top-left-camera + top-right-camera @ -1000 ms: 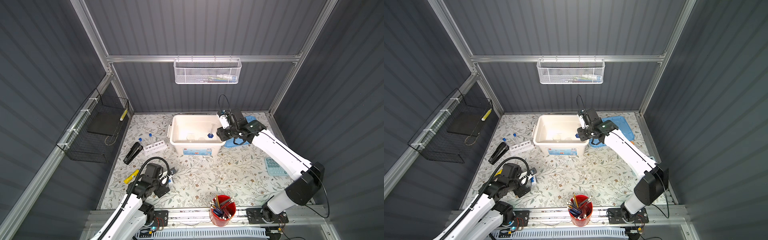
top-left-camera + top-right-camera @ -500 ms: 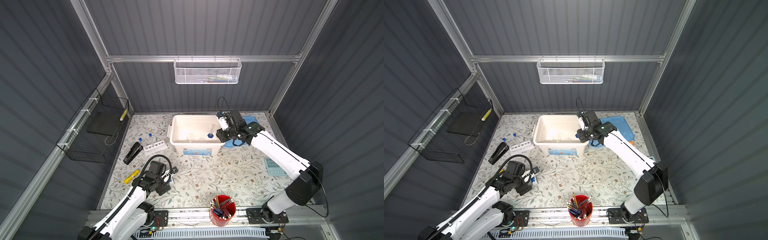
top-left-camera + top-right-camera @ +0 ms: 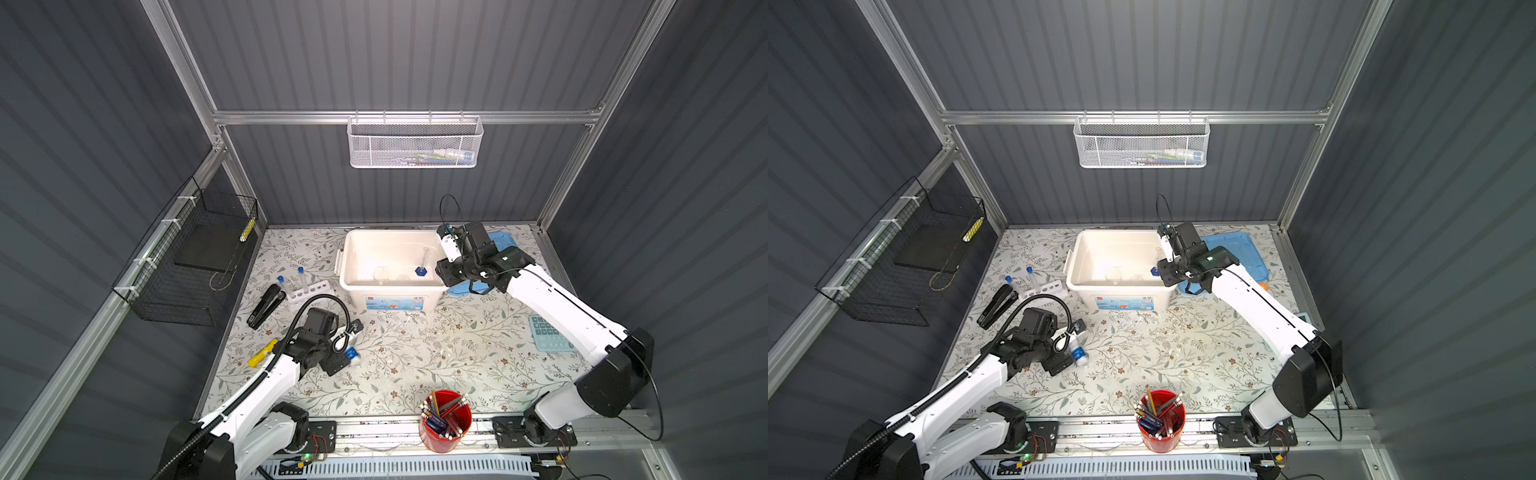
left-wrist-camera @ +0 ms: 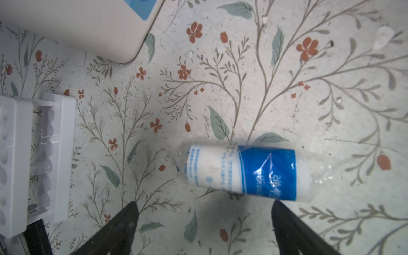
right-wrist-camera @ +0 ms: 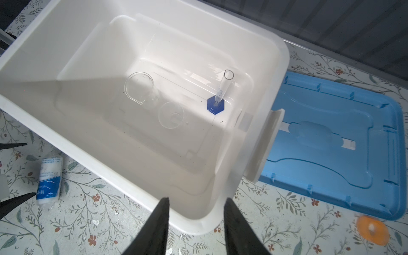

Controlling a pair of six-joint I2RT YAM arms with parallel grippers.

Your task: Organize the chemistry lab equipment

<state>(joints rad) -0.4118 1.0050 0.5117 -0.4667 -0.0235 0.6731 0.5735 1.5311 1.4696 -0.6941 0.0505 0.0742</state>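
- Lower left: left gripper [image 3: 1070, 345] fingers wide, empty; blue-and-white wrapped roll [image 3: 1078, 354] lies just ahead, lengthwise across their gap.
- Centre: blue-footed clear measuring cylinder [image 5: 221, 91] upright in white plastic bin [image 5: 187, 26].
- Right: right gripper [image 5: 196, 199] narrowly parted, empty, over bin rim.

Table cover [image 4: 287, 110]: pale, floral, red blossoms, grey-green leaves. Bin [image 5: 198, 28] white; lid [image 5: 331, 99] blue, far right. Measuring cylinder [image 5: 221, 90]: clear, blue foot. Roll [image 4: 242, 172] white-blue. Cup [image 3: 453, 432] red, near. Stapler [image 3: 266, 305] black, left.
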